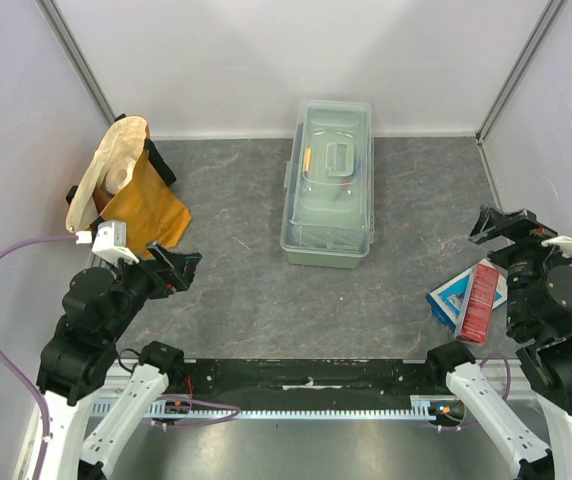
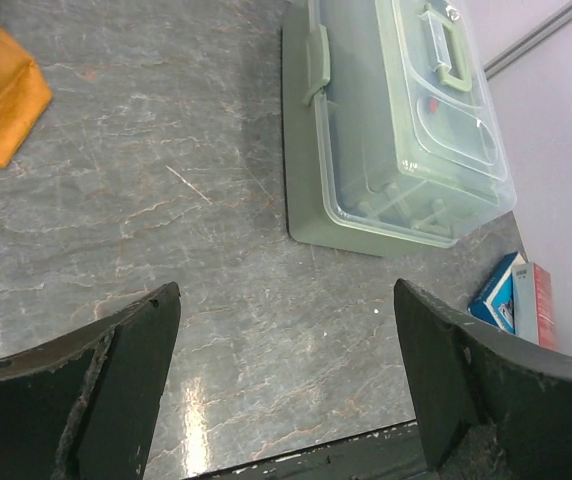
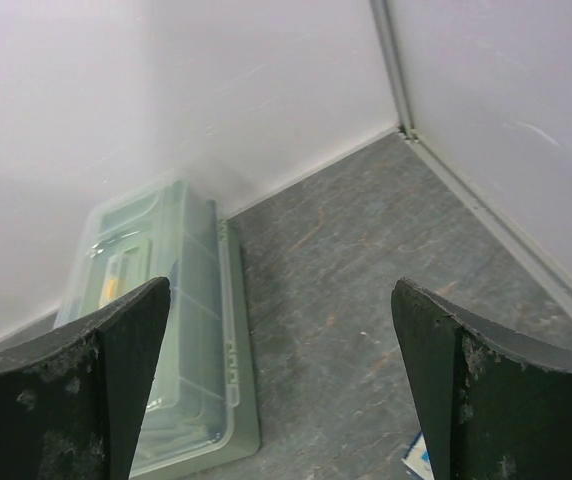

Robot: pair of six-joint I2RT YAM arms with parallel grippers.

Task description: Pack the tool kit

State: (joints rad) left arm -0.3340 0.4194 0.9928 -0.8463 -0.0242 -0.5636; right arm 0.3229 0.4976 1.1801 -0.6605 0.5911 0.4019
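While both arms sit low at the frame's bottom corners, the scene reads left to right as follows.

Far left: mustard cloth bag [image 1: 136, 195] lies in the upper left, close by the left gripper.
Left gripper [image 1: 188, 267]: lower left, jaws spread wide, nothing between them; aimed toward the centre.
Centre: toolbox [image 1: 328, 182] stands in the upper middle near the back wall, clear lid [image 2: 421, 95] down, side latch [image 2: 316, 62] folded against the wall. Tools show faintly through the lid; none visible loose on the table [image 1: 236, 290].
Right: blue-and-red packets [image 1: 471, 298] lie lower right, just beside the right arm.
Right gripper [image 1: 493, 226]: right edge, jaws fully apart, empty.
Step in hand, my reading: packing looks finished; arms parked clear.
Doing it well: check both latches are seated before any lift by the handle [image 2: 444, 47]; keep clear of the packets.
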